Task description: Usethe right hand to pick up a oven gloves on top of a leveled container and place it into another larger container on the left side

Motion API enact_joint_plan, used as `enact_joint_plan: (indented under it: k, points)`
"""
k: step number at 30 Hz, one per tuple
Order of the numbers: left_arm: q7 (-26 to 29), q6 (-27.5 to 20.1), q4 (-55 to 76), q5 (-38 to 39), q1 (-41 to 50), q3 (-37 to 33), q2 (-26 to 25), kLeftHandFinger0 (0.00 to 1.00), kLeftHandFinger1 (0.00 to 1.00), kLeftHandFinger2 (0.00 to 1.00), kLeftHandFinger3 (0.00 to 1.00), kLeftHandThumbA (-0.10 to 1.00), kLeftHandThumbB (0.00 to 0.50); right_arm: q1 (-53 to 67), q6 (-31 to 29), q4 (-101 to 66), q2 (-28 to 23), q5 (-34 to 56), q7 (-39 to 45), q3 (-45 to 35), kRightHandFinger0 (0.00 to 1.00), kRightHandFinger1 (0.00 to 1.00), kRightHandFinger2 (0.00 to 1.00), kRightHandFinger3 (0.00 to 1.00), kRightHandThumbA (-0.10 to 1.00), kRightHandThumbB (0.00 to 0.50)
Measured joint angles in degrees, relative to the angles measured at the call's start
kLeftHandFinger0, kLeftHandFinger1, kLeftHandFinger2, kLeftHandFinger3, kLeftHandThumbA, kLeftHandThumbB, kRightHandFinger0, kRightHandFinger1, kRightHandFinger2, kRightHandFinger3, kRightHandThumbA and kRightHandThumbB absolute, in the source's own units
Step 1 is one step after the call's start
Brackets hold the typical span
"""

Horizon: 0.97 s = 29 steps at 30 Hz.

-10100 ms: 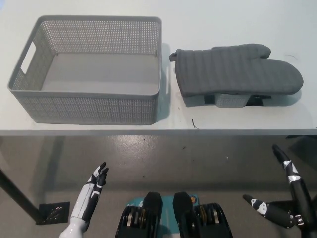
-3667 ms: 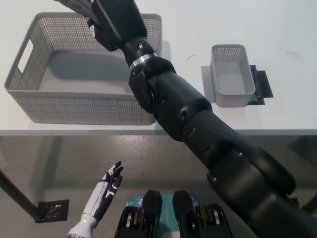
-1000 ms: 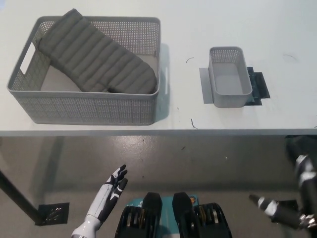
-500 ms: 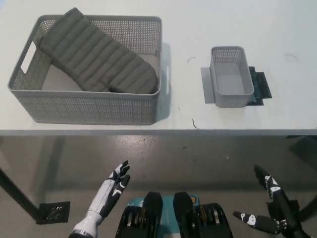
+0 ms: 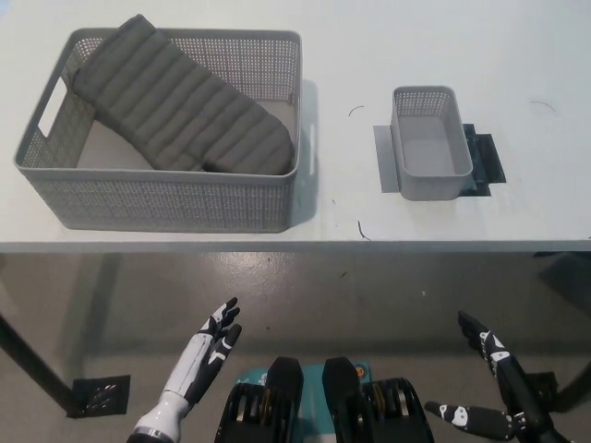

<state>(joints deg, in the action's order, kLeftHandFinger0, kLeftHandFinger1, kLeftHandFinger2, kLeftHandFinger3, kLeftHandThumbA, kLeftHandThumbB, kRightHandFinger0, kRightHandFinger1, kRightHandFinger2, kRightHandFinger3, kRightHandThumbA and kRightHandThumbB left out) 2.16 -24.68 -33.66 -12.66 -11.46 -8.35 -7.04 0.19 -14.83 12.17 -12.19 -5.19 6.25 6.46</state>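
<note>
Presently both hands sit low in the head view, below the near edge of the white table (image 5: 443, 221) and clear of everything on it. The black right hand (image 5: 489, 388) is at the bottom right over the grey floor, fingers spread apart and grasping nothing. The white left hand (image 5: 199, 365) rests at the lower left, extended forward and up, its fingers straight, slightly parted and likewise empty. The oven glove (image 5: 180, 106) is grey quilted fabric with parallel stitched ribs; it lies diagonally inside the large basket (image 5: 166, 203), its upper end propped on the far left rim and its lower end down against the right wall. That basket is a grey rectangular container with finely perforated walls, a smooth rim and a cut-out handle slot in its left end. Well apart to the right stands the small basket (image 5: 429, 185), of the same grey perforated make, narrow, rectangular and empty. It sits on a flat grey plate (image 5: 386, 159), with a dark piece (image 5: 487, 159) showing at its right side.
</note>
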Motion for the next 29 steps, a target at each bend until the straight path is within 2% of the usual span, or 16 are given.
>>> enact_joint_plan:
  k: [19,24,29]
  points:
    - [0.34,0.0,0.0,0.02,0.29,0.03,0.01,1.0,1.0,1.0,1.0,1.0,0.495,-0.2,-0.03,-0.02,-0.01,-0.71,0.28,0.01,1.0,1.0,1.0,1.0,1.0,0.231]
    - [0.57,0.0,0.01,0.0,0.36,0.05,0.01,1.0,1.0,1.0,1.0,1.0,0.48,-0.2,-0.03,-0.04,-0.04,-1.0,0.33,0.2,1.0,1.0,1.0,1.0,1.0,0.224]
    - [0.97,0.0,0.0,-0.1,0.5,0.07,0.01,1.0,1.0,1.0,1.0,1.0,0.492,-0.21,-0.03,-0.04,-0.05,-1.16,0.4,0.45,1.0,1.0,1.0,1.0,1.0,0.225]
